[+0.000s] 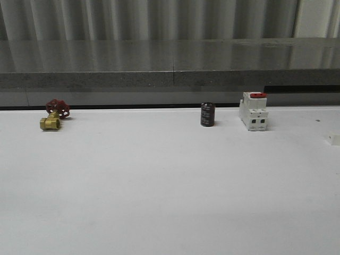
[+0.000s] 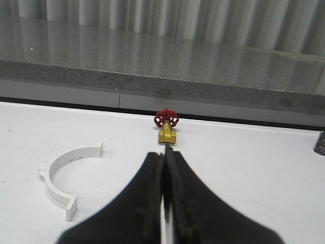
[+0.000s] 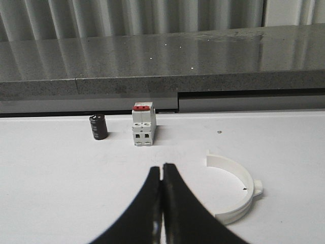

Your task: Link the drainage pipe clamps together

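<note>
Two white half-ring drainage pipe clamps lie apart on the white table. One clamp (image 2: 63,175) rests flat in the left wrist view, beside my left gripper (image 2: 165,152), which is shut with nothing between its black fingers. The other clamp (image 3: 236,188) lies in the right wrist view, close beside my right gripper (image 3: 161,168), also shut and empty. A small white bit (image 1: 334,139) at the right edge of the front view may be an end of that clamp.
A brass valve with a red handwheel (image 1: 53,114) stands at the back left. A black cylinder (image 1: 207,115) and a white breaker with a red switch (image 1: 253,111) stand at the back right. A grey stone ledge (image 1: 170,64) runs behind the table.
</note>
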